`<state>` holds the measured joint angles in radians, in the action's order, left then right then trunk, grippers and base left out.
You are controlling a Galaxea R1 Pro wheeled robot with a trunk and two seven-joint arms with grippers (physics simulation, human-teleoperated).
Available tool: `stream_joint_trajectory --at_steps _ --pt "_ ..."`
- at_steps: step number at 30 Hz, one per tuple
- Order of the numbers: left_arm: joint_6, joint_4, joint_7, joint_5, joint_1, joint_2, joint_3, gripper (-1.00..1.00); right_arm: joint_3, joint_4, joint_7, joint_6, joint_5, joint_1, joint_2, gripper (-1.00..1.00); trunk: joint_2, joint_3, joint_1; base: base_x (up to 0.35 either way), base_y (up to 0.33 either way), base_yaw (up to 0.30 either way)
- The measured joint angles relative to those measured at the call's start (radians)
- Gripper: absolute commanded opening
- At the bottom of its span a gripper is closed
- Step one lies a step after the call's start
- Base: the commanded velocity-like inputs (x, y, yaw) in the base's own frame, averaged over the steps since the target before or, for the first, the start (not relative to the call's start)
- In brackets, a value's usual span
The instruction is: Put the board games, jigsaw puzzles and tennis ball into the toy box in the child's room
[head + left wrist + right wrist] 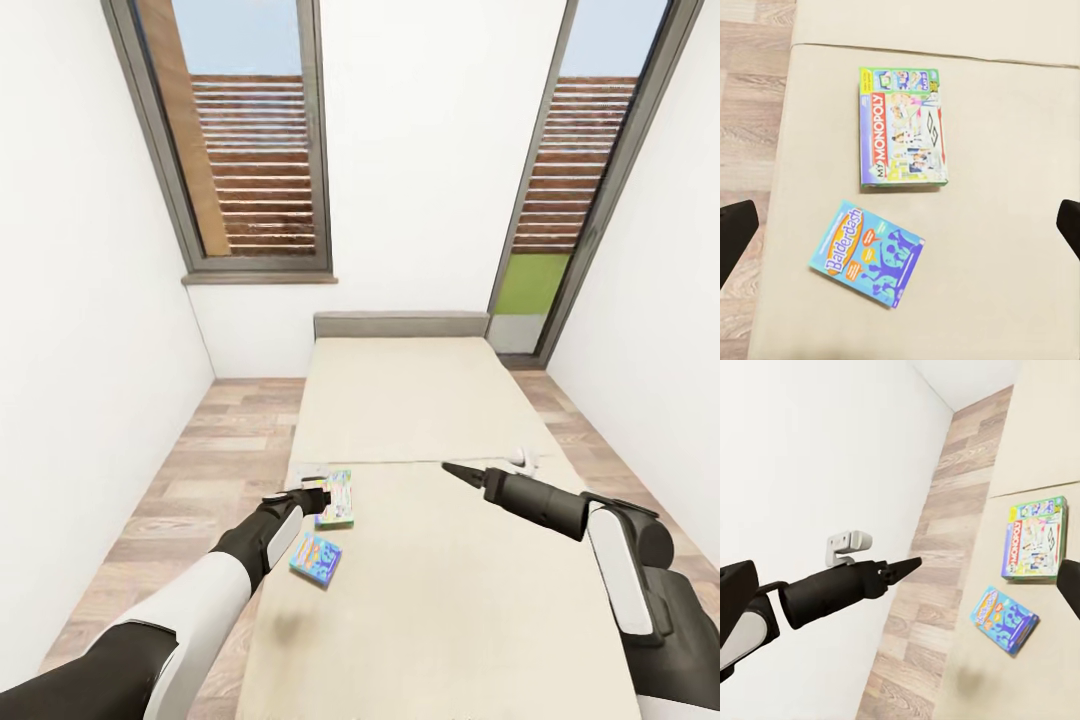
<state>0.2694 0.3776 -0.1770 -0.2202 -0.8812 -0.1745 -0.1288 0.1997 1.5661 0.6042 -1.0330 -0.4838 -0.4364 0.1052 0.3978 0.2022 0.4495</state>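
Note:
Two board games lie on the beige bed (420,400) near its left edge. One is a green Monopoly box (336,498) (902,127) (1035,538); the other is a blue Balderdash box (316,558) (866,253) (1005,619), closer to me. My left gripper (312,495) hovers above them, open, with its fingers (735,232) far apart and nothing between them. My right gripper (455,470) hangs over the middle of the bed, open and empty, one finger (1069,585) at the frame edge. The table, toy box, jigsaw puzzles and tennis ball are out of view.
Wood-plank floor (190,470) runs along the bed's left side up to a white wall (80,350). A narrower strip of floor (600,450) lies on the right. The grey headboard (400,325) stands against the far wall between two tall windows (250,150).

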Motion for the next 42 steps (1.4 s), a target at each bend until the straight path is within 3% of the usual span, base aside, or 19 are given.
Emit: stream_joint_trajectory --at_steps 42 --pt "0.000 0.000 0.004 0.000 0.000 0.000 -0.001 1.00 -0.005 -0.004 0.004 0.000 0.000 0.000 0.001 1.00 0.000 0.069 0.000 0.000 0.000 0.000"
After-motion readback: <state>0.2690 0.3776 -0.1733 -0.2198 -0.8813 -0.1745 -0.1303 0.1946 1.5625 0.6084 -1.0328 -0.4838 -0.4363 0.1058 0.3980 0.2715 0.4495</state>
